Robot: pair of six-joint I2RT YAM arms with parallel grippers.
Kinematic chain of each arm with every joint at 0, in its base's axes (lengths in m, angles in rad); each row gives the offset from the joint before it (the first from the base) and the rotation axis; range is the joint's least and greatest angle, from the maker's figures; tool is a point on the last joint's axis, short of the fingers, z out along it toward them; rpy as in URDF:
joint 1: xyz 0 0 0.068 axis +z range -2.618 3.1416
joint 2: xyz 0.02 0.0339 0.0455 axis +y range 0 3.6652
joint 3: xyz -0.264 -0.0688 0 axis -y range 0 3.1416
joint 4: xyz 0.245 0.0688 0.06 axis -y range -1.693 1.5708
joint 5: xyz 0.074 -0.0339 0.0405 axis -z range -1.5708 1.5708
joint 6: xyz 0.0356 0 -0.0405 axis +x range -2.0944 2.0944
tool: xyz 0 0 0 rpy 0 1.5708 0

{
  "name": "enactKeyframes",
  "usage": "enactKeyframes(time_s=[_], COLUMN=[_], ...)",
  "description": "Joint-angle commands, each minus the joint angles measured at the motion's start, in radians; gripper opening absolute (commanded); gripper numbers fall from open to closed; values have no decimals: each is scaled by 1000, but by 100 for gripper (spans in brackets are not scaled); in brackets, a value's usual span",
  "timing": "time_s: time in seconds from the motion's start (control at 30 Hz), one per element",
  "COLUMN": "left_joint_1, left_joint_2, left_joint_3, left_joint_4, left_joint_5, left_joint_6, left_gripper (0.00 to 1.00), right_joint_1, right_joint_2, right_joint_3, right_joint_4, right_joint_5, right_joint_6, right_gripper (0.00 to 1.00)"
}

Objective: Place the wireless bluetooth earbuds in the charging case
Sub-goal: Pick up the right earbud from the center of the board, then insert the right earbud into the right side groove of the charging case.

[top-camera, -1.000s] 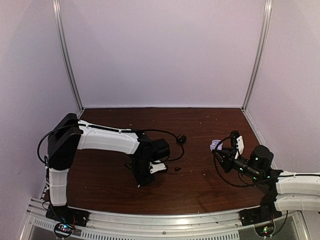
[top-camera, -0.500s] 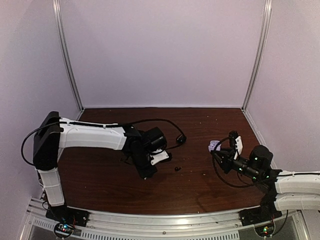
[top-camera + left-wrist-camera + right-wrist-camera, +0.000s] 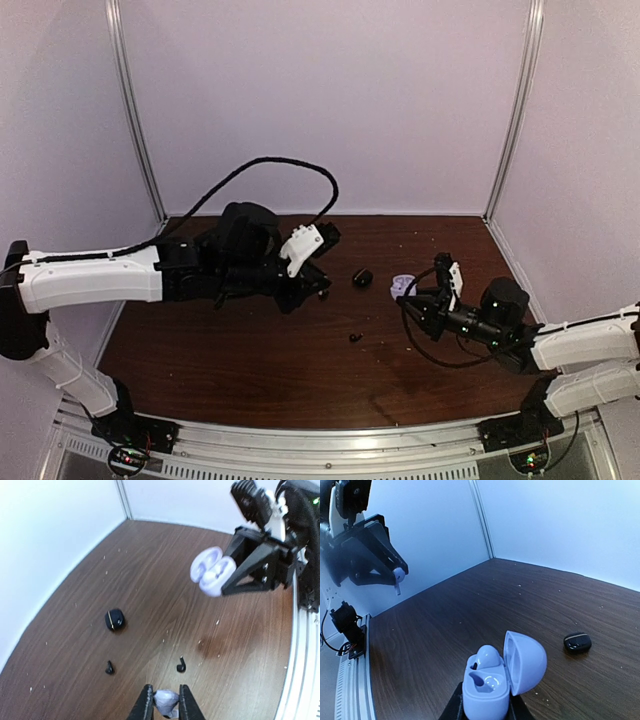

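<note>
- The left wrist view shows the left gripper [image 3: 163, 709] up close. Its two dark fingers pinch a pale earbud [image 3: 166, 699], which is tiny, smooth and shiny.
- From the top camera that earbud is too small to see. The top view shows both long arms reaching in over the brown table [image 3: 250, 370].
- The right gripper [image 3: 415, 298] squeezes the bottom half of a purple case [image 3: 492, 680] and holds it up off the table.
- The right wrist view looks down into the case. The case is round like an egg, its lid [image 3: 526, 662] stands open, and a second pale earbud [image 3: 487, 656] sits in one cup. The cup beside it is a smooth hollow.
- The left wrist view shows two black earbuds [image 3: 109, 668] [image 3: 181, 666] lying apart on the table, each with a short stem.
- A black case [image 3: 115, 619] lies shut on the table. It looks like a glossy pebble with a thin gold line.
- The table is dark wood with fine grain and little pale specks.
- The held earbud and the open case are well apart.
</note>
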Motion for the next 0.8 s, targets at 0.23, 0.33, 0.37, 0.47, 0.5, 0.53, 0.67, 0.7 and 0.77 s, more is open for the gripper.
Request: enactKeyframes(time_s=[0.23, 0.33, 0.37, 0.47, 0.5, 0.53, 0.67, 0.7, 0.77], left_joint_1=[-111, -122, -125, -138, -141, -141, -149, -153, -157], left_joint_2=[-65, -53, -49, -40, -37, -35, -32, -31, -28], left_joint_3=[-87, -89, -88, -87, -85, -84, -82, -83, -83], left_joint_4=[418, 444, 449, 462, 463, 463, 460, 461, 461], left_joint_5=[56, 58, 59, 56, 58, 59, 60, 58, 59], left_joint_6=[155, 172, 176, 187, 191, 193, 198, 201, 200], left_gripper=[14, 13, 13, 13, 13, 13, 12, 12, 12], right_joint_1=[182, 234, 247, 278, 285, 290, 296, 296, 297], right_joint_2=[137, 156, 161, 169, 169, 168, 158, 154, 152], right_joint_3=[155, 168, 171, 177, 176, 174, 166, 165, 163], right_joint_4=[65, 90, 94, 102, 109, 117, 148, 158, 178], right_joint_5=[-2, 29, 39, 60, 63, 64, 65, 68, 68], right_joint_6=[-78, -94, -100, -112, -116, -115, -104, -98, -85], right_gripper=[4, 4, 4, 4, 4, 4, 4, 4, 4])
